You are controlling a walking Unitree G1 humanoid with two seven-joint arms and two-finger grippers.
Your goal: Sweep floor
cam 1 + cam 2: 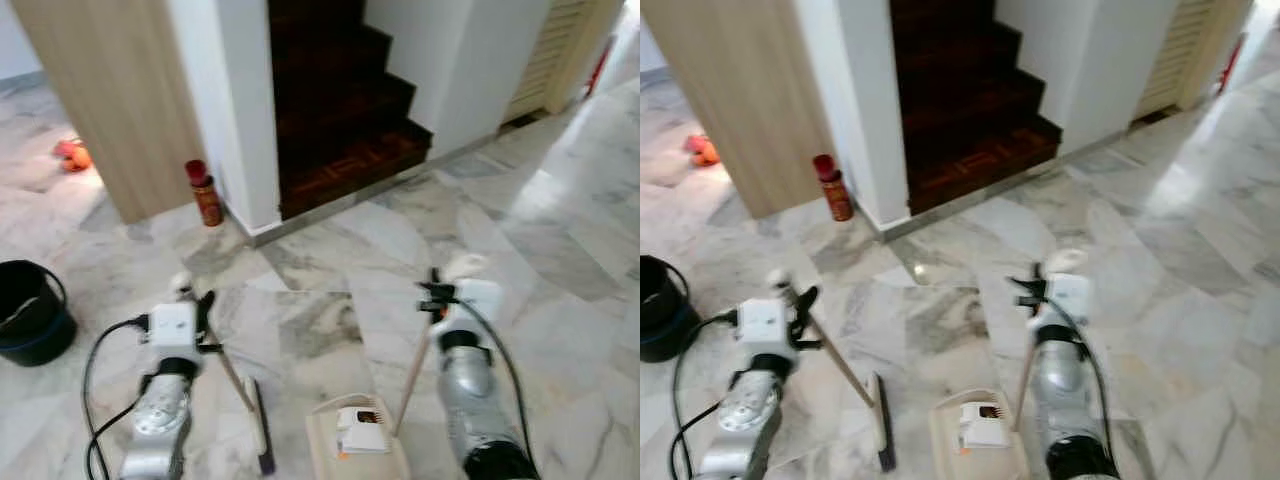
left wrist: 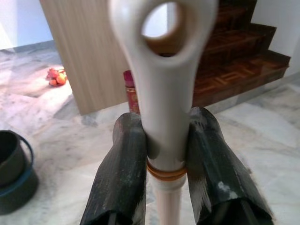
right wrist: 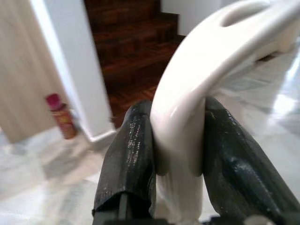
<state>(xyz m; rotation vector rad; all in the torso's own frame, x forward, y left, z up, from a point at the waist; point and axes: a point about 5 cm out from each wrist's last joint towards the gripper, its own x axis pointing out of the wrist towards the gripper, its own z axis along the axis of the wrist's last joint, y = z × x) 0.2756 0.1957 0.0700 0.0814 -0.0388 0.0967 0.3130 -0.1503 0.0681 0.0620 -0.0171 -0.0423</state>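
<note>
Cream plastic and pale wood mark the broom (image 1: 240,385), whose handle slants down from the left end effector (image 1: 197,303) to a dark brush head resting on the marble floor (image 1: 560,250) just in front of the robot. In the left wrist view, both black fingers (image 2: 119,173) press against the handle's cream tip, just below its hanging loop. Beside the brush head stands a cream dustpan (image 1: 360,435), upright on the floor, its long handle rising to the right end effector (image 1: 437,292), whose fingers (image 3: 129,159) clamp the curved cream grip from either side. Both silver arms reach forward over grey-veined marble tiles. Ahead, a dark wooden staircase (image 1: 340,110) climbs between white walls, with a red spray can (image 1: 205,193) standing on the floor at the foot of the left wall, next to a light wood panel. A black bucket (image 1: 30,312) sits on the floor at far left, and small orange objects (image 1: 72,155) lie further back, too blurred to identify.
</note>
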